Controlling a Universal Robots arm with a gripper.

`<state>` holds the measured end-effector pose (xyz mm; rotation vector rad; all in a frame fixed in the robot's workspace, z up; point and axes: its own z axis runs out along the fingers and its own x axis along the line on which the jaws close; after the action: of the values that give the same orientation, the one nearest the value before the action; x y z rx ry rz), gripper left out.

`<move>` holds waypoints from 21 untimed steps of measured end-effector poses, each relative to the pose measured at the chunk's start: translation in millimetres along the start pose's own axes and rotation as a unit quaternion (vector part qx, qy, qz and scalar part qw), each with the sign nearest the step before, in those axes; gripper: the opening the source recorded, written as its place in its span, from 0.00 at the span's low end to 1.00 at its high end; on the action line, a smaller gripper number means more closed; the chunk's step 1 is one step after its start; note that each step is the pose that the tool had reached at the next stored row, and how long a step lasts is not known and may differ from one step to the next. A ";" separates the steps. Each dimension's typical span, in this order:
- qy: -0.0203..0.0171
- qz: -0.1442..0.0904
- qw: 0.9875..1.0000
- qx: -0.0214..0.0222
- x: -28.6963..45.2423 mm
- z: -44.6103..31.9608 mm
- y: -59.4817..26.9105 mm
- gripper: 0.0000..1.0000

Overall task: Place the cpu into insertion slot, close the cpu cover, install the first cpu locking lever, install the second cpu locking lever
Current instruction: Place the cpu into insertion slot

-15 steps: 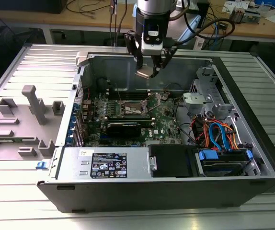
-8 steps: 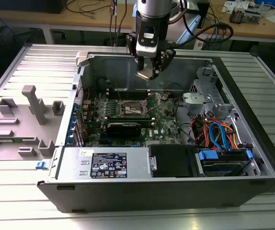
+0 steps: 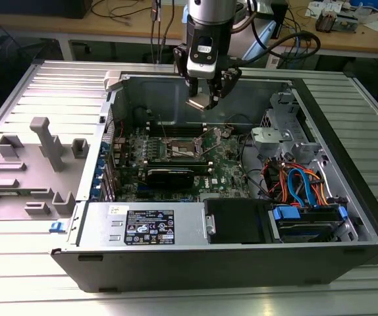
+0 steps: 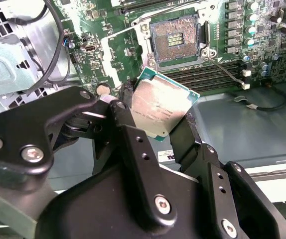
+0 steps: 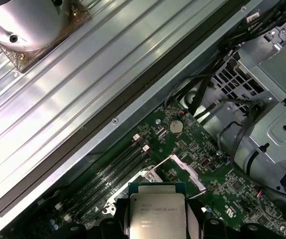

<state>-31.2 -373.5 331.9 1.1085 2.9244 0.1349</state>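
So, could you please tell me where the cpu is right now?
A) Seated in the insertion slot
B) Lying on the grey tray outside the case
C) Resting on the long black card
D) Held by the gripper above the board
D: in the second wrist view the gripper clamps the cpu by its edges, clear of the insertion slot, whose contact field lies bare.

Illegible print on the cpu [image 5: 156, 215]

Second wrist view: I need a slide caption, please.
Claw grips the cpu by its edges, with the empty insertion slot on the green motherboard beyond.
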 end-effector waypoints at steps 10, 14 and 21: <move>-0.004 0.060 0.998 0.000 -0.9 4.6 -1.2 0.54; -0.007 0.097 0.995 -0.001 -0.9 8.1 -1.5 0.54; -0.008 0.160 0.987 0.003 -1.0 13.1 -1.9 0.54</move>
<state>-31.2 -374.6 318.7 1.5635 2.7102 0.1197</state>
